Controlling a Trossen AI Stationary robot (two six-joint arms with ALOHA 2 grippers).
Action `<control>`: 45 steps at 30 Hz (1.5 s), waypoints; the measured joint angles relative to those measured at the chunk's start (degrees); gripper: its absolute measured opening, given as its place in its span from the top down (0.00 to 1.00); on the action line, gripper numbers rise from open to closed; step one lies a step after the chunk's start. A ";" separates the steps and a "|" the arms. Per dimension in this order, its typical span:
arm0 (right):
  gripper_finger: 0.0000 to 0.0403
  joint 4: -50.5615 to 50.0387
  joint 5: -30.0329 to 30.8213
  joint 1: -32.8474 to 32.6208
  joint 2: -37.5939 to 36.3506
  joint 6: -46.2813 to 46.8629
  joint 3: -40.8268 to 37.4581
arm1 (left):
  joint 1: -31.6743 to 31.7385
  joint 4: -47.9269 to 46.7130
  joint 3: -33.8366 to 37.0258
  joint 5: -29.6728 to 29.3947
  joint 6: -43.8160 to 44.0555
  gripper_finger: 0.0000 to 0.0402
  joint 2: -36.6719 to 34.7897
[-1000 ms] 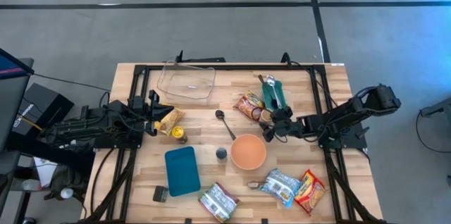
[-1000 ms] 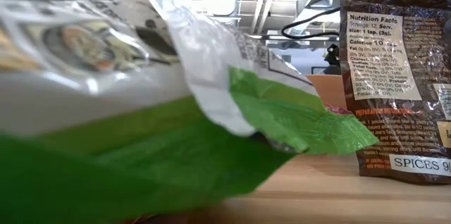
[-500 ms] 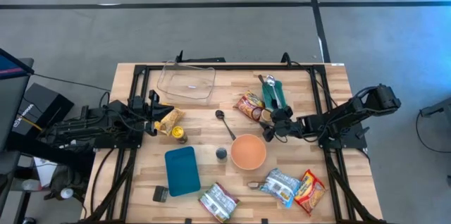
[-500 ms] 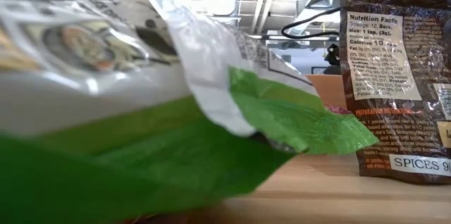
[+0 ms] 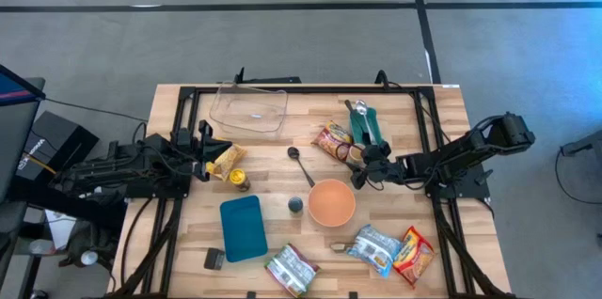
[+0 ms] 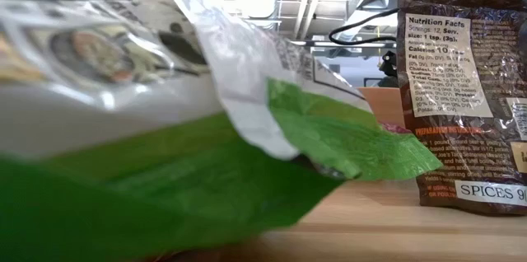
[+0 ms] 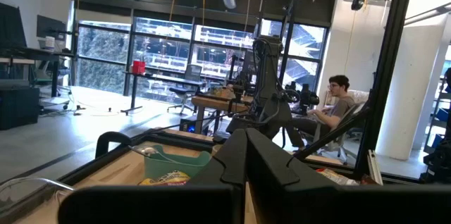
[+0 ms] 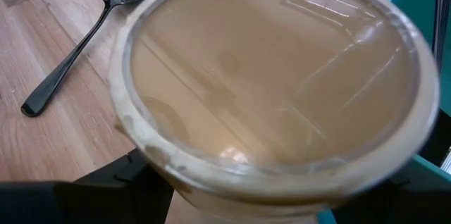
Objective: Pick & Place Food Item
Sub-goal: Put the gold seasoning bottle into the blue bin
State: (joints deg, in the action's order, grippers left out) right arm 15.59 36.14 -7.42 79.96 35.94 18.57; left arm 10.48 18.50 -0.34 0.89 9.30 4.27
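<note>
The right claw [image 5: 360,177] hangs low over the middle of the counter [image 5: 273,153], just off the far right rim of the orange bowl [image 5: 331,202]. Its fingers [image 8: 120,182] are clamped on either side of a tan cup [image 8: 268,90] with a clear lid. The cup sits upright in the grip, held beside the bowl rather than in it. A dark spoon [image 5: 301,165] lies flat on the wood a little to the left. A red and yellow snack packet [image 5: 334,139] sits just beyond the claw. A green holder [image 5: 367,126] with utensils is next to that packet.

The left claw [image 5: 209,160] rests at the left side of the counter with its fingers together. Its tip touches a yellow bag [image 5: 227,159], though I can't tell if it is pinching it. A small yellow jar [image 5: 243,182] stands just near of the bag.

A clear container [image 5: 249,109] sits at the far edge and a teal tray [image 5: 243,228] lies near the front. Three more packets lie along the near edge: a green and white one [image 5: 292,269], a blue and white one [image 5: 376,247] and a red one [image 5: 414,254]. A brown spice pouch [image 6: 465,97] stands upright close to the low camera.

Beyond the counter, a person [image 7: 338,104] sits at a desk.
</note>
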 joint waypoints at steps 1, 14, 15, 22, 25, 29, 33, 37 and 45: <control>0.29 0.00 0.00 0.00 0.00 0.00 0.00 | 0.00 0.00 0.00 0.00 0.00 1.00 0.02; 0.29 -0.35 -0.48 -0.13 -3.59 -2.00 0.00 | -0.02 0.06 0.00 -0.02 -0.02 1.00 0.02; 0.29 -0.34 -0.48 -0.13 -4.29 -2.60 0.00 | -0.01 0.27 0.00 -0.02 0.00 1.00 0.01; 0.29 -2.24 -0.37 -0.13 -9.70 -4.68 0.00 | 0.00 4.33 -0.01 -1.77 -0.02 1.00 0.00; 0.29 -3.02 -0.35 -0.15 -12.17 -5.46 0.00 | 0.00 5.97 -0.01 -2.48 -0.04 1.00 0.00; 0.29 -2.97 -0.23 -0.15 -15.57 -7.43 0.04 | 0.00 7.92 0.00 -2.85 -1.26 1.00 0.00; 0.29 -2.99 -0.11 -0.13 -18.48 -10.75 1.52 | 0.00 10.36 -0.01 -2.91 -1.84 1.00 0.02; 0.29 -3.00 -0.13 -0.15 -20.07 -15.02 4.02 | 0.00 13.79 0.00 -2.91 -1.97 1.00 0.02; 0.29 -3.09 -2.01 0.09 -20.02 -21.65 9.93 | 0.00 16.13 -0.02 -2.86 -2.78 1.00 0.02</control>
State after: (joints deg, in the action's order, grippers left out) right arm 12.50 34.13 -7.33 59.94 14.29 28.50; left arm 10.48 34.63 -0.36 -1.98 6.52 4.29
